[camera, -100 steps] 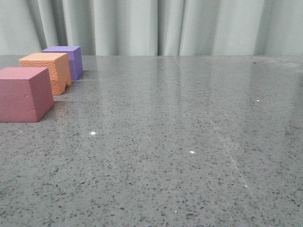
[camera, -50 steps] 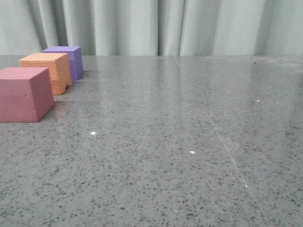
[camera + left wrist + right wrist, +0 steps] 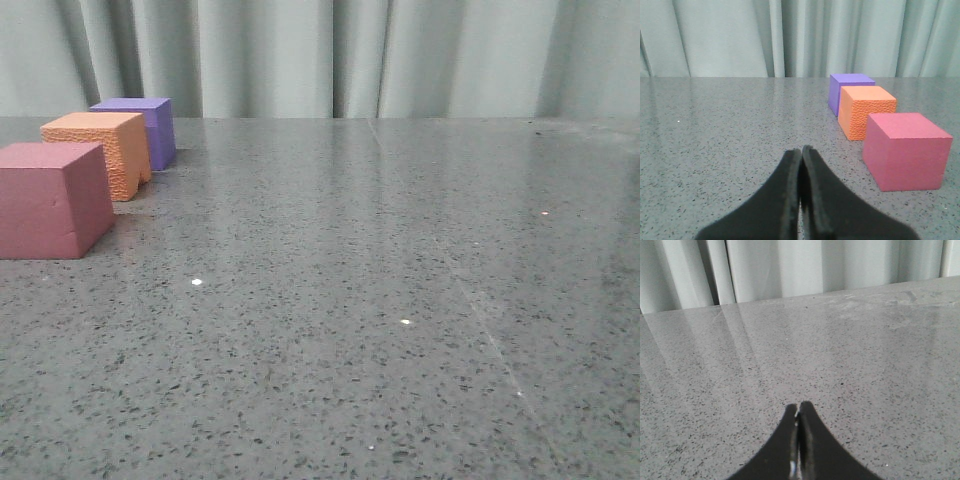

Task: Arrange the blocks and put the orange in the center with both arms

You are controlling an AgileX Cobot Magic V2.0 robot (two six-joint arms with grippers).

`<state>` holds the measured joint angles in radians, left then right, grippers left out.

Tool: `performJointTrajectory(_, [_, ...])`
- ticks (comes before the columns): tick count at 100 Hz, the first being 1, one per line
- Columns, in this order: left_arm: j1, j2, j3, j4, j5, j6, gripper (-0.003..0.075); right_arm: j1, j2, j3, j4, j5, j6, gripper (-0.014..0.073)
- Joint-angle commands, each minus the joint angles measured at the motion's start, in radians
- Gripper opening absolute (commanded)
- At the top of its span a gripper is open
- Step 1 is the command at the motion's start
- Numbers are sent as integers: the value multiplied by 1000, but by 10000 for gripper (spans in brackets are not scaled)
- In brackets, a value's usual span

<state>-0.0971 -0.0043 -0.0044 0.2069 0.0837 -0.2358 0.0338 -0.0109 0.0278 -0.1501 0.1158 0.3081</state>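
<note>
Orange cube (image 3: 97, 150) sits between purple cube (image 3: 140, 128) and pinkish-red cube (image 3: 52, 198) at the bench's (image 3: 400, 300) left, and we judge our left hand (image 3: 801, 155), pinched empty like our right hand (image 3: 799, 410), nearer.

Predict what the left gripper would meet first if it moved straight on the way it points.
Probably nothing: the left gripper points past the blocks beside its line, over bare table toward the curtain.
</note>
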Motion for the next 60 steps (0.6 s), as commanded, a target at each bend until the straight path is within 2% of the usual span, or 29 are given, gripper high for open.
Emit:
performJointTrajectory(1, [5, -32, 54, 6, -71, -1, -19, -5, -19, -14, 1, -82, -11, -120])
performJointTrajectory(60, [5, -32, 54, 16, -71, -1, -19, -5, -19, -14, 1, -82, -11, -120])
